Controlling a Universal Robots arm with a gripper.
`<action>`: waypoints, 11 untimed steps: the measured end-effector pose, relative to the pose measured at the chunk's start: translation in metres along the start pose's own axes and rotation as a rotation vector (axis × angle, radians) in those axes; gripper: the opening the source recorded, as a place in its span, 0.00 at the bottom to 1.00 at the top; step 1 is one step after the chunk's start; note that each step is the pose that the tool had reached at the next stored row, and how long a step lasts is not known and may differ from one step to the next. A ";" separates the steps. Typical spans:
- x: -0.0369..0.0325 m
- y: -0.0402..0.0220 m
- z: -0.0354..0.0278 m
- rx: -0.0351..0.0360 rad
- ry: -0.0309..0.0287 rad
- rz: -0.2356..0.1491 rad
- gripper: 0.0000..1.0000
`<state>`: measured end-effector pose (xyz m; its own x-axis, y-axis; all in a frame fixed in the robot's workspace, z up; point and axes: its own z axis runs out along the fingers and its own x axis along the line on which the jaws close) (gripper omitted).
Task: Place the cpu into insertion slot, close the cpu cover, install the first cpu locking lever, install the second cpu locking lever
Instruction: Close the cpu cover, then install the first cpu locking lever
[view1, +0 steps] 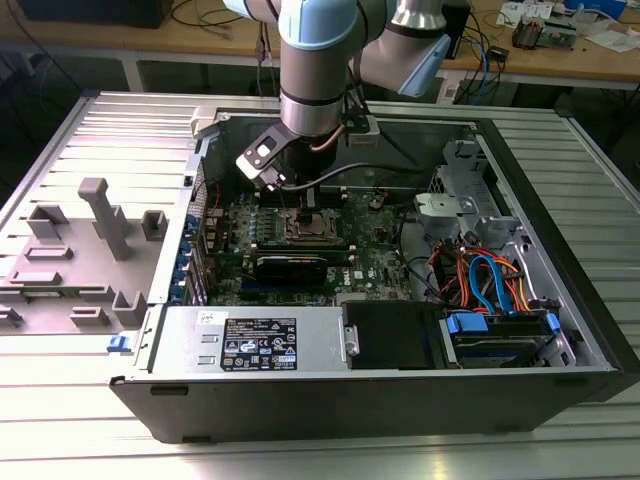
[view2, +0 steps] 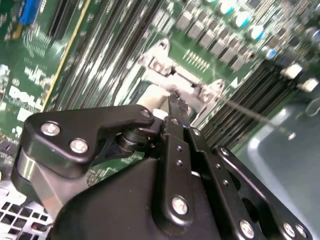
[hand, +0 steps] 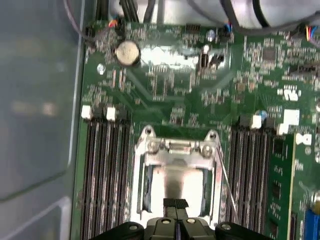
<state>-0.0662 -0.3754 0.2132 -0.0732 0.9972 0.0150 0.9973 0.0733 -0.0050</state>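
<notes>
Cpu (hand: 175, 182) sits in the socket (view1: 312, 228) mid-board (hand: 165, 85); cover (hand: 175, 147) looks down over it. Gripper (hand: 175, 204) narrow, tips together, nothing visibly held, at the cover's edge. Lever (hand: 225, 180) angles loose alongside; locking looks undone.

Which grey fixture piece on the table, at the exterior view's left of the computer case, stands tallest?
The upright grey post with the wider cap on top; the small block and the bracket beside it are much lower.
</notes>
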 end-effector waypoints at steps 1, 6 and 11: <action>-0.0004 0.0053 0.0000 0.0000 0.0000 0.000 0.11; -0.0007 0.0088 -0.0001 0.0000 0.0000 0.000 0.11; -0.0006 0.0090 -0.0005 -0.0002 0.0002 0.000 0.11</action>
<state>-0.0572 -0.3753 0.2137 -0.0733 0.9972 0.0152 0.9973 0.0734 -0.0048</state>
